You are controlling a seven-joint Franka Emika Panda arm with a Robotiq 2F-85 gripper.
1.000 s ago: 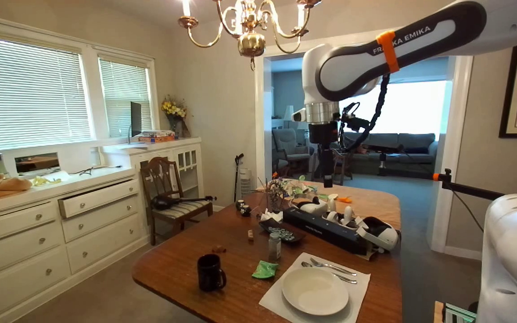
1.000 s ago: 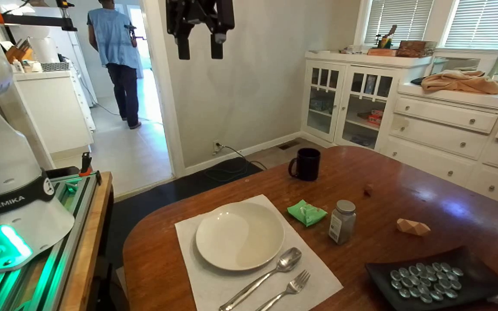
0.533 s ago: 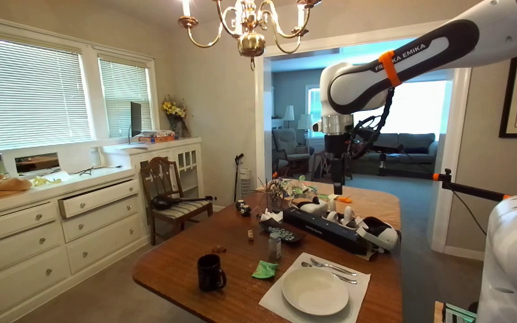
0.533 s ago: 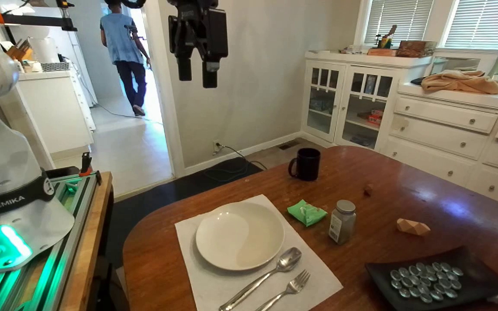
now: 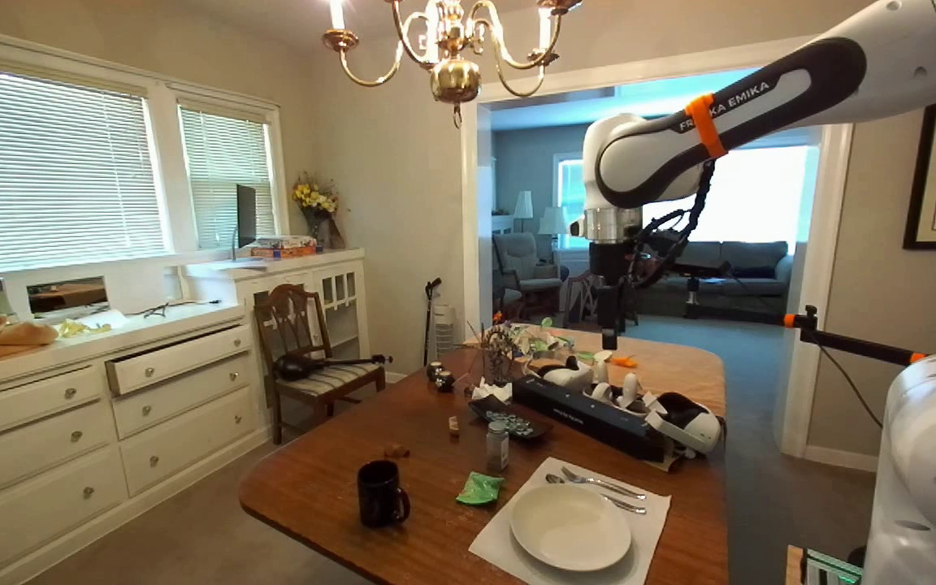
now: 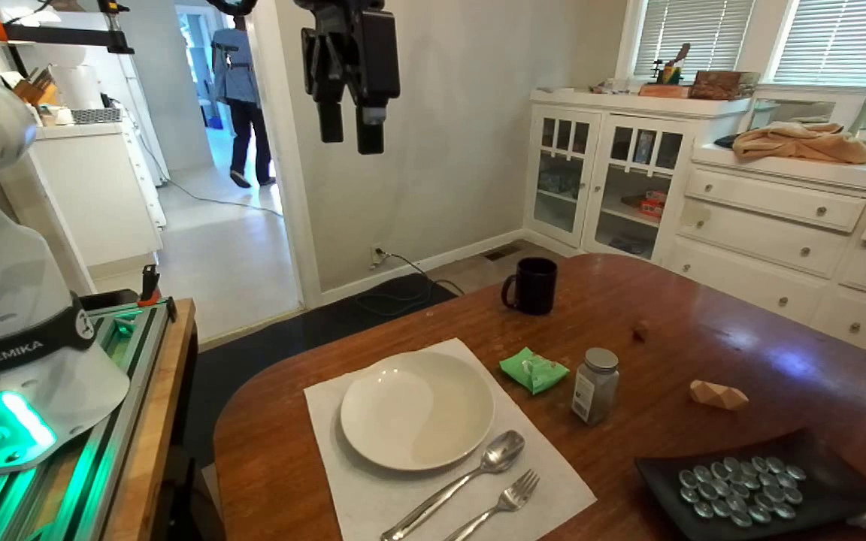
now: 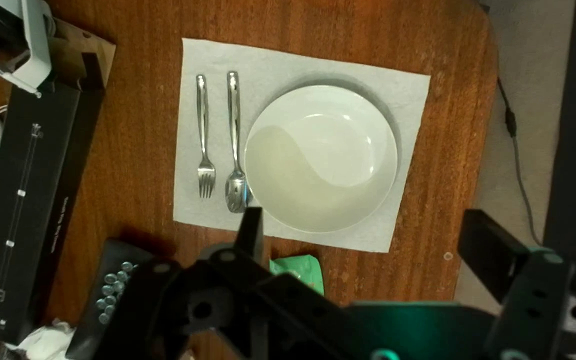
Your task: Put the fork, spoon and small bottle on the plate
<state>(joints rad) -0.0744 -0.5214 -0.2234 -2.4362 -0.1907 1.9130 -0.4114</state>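
Nearest in an exterior view, a slim silver metal fork and a silver metal spoon lie side by side on a pale rectangular placemat, the spoon being the one between fork and plate. That round white plate, with its shallow raised rim, sits just beside the spoon; whether the two touch cannot be told. Well apart, a black rectangular dish holds clear glass pebbles on the brown wooden table. Off the placemat, a small clear upright bottle with a grey lid stands near a crumpled green packet. High above the table hangs the black two-fingered gripper, its fingers spread wide, as the wrist view also shows. Farther back stands a black cylindrical mug. Beyond, a person in a blue top and dark trousers is partly hidden by a white door frame.
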